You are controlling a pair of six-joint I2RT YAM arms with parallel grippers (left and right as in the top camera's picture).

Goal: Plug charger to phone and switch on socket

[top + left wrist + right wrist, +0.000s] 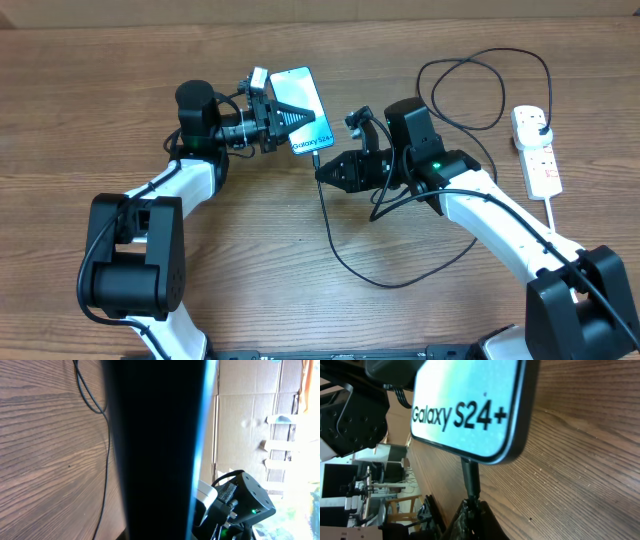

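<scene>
It looked like a robotics lab or workshop: two robot arms stood at a wood-grain surface, cardboard sheets rose past one edge, and cluttered desks with a dark monitor filled the background.

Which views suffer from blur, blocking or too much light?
Left wrist: the phone, edge-on near the lens, is a dark blurred band; the picture's right edge is washed out. Right wrist: the phone's lettering is sharp, the right gripper below looks soft. Overhead: even light, all sharp.
</scene>
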